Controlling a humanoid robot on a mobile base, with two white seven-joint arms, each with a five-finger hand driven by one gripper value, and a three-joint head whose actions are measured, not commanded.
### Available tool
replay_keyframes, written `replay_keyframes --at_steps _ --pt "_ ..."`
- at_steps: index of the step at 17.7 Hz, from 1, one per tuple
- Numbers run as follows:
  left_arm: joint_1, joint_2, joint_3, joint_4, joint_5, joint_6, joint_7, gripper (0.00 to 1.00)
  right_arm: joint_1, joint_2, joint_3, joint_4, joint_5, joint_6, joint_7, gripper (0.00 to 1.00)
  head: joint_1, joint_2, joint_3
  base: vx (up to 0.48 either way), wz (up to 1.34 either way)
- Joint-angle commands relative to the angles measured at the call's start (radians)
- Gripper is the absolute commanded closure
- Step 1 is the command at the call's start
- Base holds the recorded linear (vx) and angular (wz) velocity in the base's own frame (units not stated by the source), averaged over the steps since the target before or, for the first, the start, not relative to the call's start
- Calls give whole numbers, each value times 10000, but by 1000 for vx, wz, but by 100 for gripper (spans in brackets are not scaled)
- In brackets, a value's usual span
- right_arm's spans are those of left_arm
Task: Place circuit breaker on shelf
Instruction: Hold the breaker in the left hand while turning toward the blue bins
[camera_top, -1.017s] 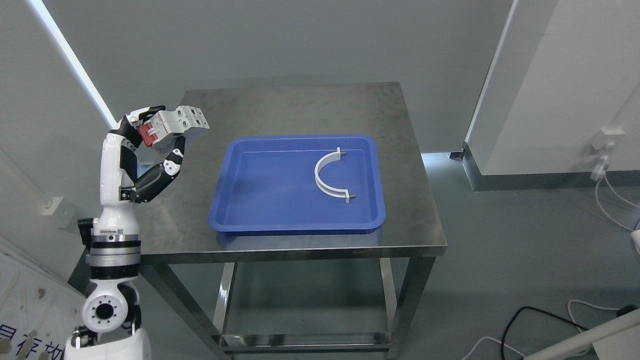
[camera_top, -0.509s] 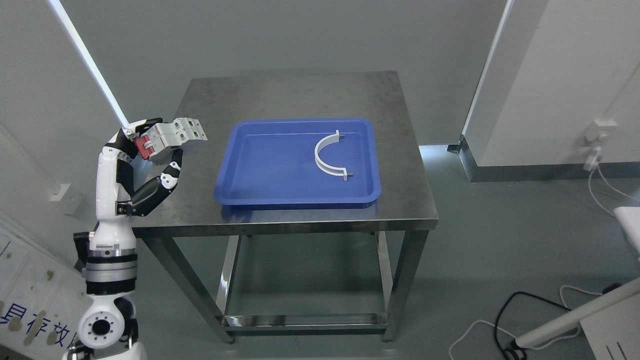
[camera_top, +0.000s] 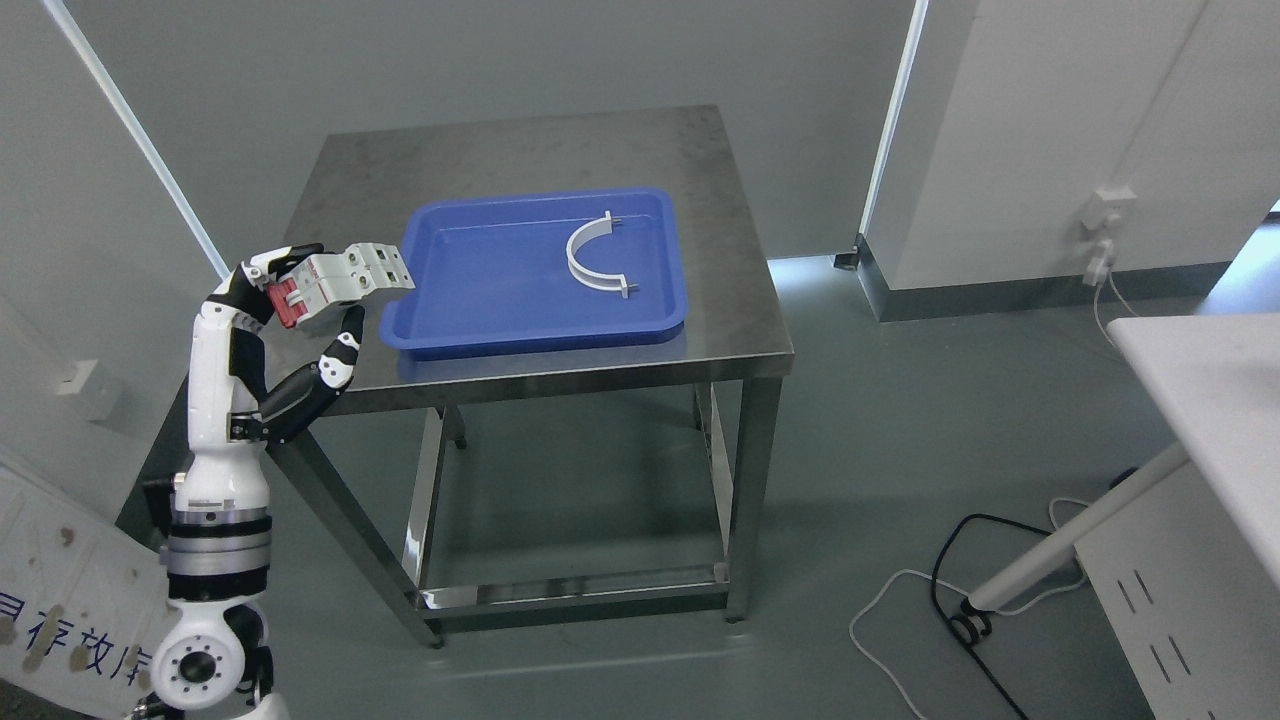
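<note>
The left hand is holding the breaker up in the air, just off the table's near left corner. The fingers are curling over the top of it and the thumb is pressing up from beneath, so the breaker is pinched between them. It is a white block with a red part at the end nearest the palm (the other end is pointing toward the tray). It is sitting roughly level, tilted a little, and touching neither the table nor the tray.

The left arm is rising from the lower left of the view, white with black joints, the forearm standing nearly upright beside the table's front left leg.

On the steel table a blue tray is lying, its near left corner close to the held breaker. Inside the tray, toward its right side, a white half ring is lying flat, its open side facing right.

Under the table a lower rail is running between the legs. At the right edge a white desk is coming into view, with a slanted white leg below it. A black cable and a white cable are trailing across the grey floor near that leg. On the white wall at the right a socket is showing with a plug hanging from it.
</note>
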Motion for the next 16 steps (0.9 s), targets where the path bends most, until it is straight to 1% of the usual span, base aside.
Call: replay_keyframes --at_steps 1,4,8,16 --pt "94 168 35 -93 83 -35 -14 84 0 -175 199 -1 0 586 8 0 0 0 0 -199 -101" --pt "110 168 50 -93 189 -233 -14 84 0 -175 199 14 0 586 8 0 0 0 0 -220 -62" --pt "125 168 280 -93 313 -265 -14 84 0 -175 199 -1 0 586 8 0 0 0 0 -239 33" --pt "110 168 341 -276 359 -280 -14 84 0 -175 199 -1 0 586 8 0 0 0 0 -279 97"
